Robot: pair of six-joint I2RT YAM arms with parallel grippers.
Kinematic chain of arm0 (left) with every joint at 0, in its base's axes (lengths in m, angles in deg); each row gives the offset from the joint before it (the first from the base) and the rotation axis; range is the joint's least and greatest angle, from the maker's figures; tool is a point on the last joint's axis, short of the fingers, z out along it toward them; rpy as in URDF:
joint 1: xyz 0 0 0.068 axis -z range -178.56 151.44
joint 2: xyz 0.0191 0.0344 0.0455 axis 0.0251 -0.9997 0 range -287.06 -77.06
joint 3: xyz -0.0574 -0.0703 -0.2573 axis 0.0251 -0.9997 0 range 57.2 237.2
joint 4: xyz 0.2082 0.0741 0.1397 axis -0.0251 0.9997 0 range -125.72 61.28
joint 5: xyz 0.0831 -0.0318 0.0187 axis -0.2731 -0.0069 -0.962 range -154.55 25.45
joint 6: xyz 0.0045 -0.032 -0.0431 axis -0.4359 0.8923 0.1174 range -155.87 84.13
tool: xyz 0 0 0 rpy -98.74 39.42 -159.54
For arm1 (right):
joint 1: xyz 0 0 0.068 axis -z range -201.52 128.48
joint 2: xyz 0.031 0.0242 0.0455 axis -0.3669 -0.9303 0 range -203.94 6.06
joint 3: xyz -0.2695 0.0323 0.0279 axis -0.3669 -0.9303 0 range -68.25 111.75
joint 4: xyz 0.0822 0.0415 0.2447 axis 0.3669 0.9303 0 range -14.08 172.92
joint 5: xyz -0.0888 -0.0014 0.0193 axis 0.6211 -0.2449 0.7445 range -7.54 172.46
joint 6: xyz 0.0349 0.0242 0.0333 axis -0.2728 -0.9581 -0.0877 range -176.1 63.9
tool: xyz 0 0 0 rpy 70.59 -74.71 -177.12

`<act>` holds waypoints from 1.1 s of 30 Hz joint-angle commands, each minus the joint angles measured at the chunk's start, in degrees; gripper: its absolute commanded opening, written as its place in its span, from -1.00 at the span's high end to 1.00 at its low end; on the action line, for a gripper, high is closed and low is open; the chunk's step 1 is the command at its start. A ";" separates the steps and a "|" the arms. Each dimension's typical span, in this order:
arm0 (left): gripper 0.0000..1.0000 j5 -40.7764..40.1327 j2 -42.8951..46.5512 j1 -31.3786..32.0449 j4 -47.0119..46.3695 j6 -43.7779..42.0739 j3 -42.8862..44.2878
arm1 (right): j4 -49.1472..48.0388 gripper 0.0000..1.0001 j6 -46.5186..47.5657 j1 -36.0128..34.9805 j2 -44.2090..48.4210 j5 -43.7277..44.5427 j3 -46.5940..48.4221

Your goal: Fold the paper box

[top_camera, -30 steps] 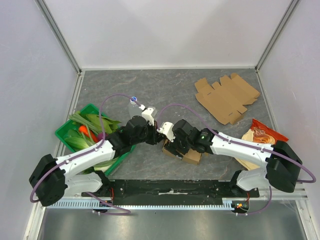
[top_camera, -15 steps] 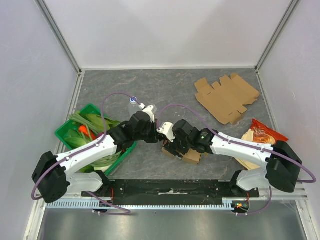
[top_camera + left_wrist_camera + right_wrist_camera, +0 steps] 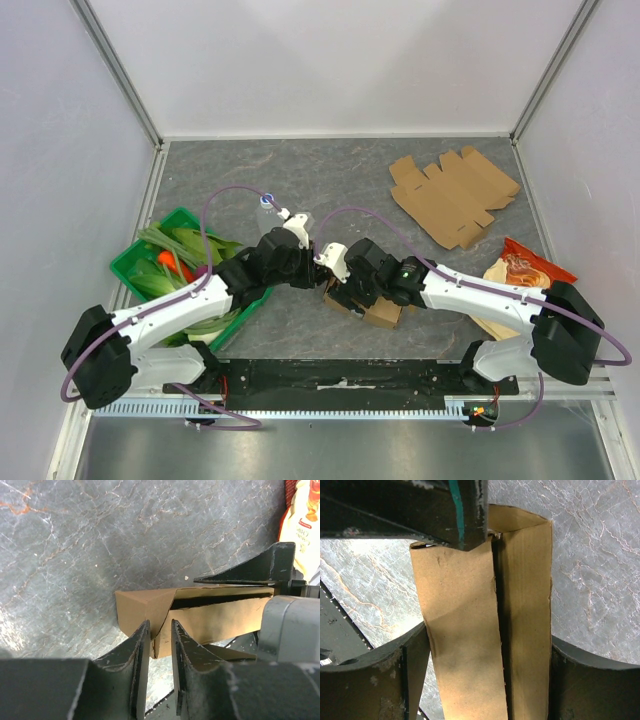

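Note:
The paper box (image 3: pixel 372 310), a partly folded brown cardboard piece, lies on the grey table between the two arms. My right gripper (image 3: pixel 352 292) clamps it across its width; in the right wrist view both fingers press the sides of the box (image 3: pixel 485 630) around the gripper's middle (image 3: pixel 487 642). My left gripper (image 3: pixel 318 270) is at the box's left end. In the left wrist view its fingertips (image 3: pixel 160 626) stand a narrow gap apart at the corner flap of the box (image 3: pixel 215 620), and the table shows between them.
A flat unfolded cardboard blank (image 3: pixel 455 195) lies at the back right. A green basket of vegetables (image 3: pixel 170 270) stands at the left, a snack bag (image 3: pixel 522 270) at the right. A small bottle (image 3: pixel 266 203) sits behind the left arm. A black rail (image 3: pixel 340 372) runs along the near edge.
The left gripper's jaws, shut before, have parted a little at the box's corner flap. The right gripper keeps its hold and has not moved.

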 commanded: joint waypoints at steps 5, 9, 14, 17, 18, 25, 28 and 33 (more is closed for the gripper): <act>0.42 -1.30 -1.09 0.27 -5.92 -6.05 0.28 | -1.04 -0.56 -0.28 0.31 -0.60 -1.29 -1.00; 0.74 -0.94 -2.94 0.35 -5.40 -5.97 1.16 | -0.87 -0.56 -0.19 0.22 -0.77 -0.41 -0.82; 0.96 0.80 -3.55 0.35 0.04 -3.08 4.75 | -0.69 -0.57 -0.19 0.31 -1.57 1.61 -0.47; 0.96 4.13 -3.99 0.18 2.94 0.17 7.21 | -1.04 -0.56 -0.19 0.31 -1.92 1.88 -0.65; 0.96 5.02 -4.17 0.18 3.30 0.88 7.66 | -1.13 -0.56 1.47 0.22 -2.09 1.79 -0.65; 0.96 9.43 -4.70 -0.26 6.02 7.13 9.68 | -1.39 -0.55 2.62 0.22 -2.27 1.17 -0.91; 0.96 8.90 -4.26 -0.44 7.26 8.27 11.00 | -1.66 -0.56 2.80 0.22 -2.01 1.09 -1.17; 0.96 11.88 -4.00 -1.05 7.08 11.96 11.79 | -2.01 -0.57 2.89 0.31 -2.09 1.09 -1.35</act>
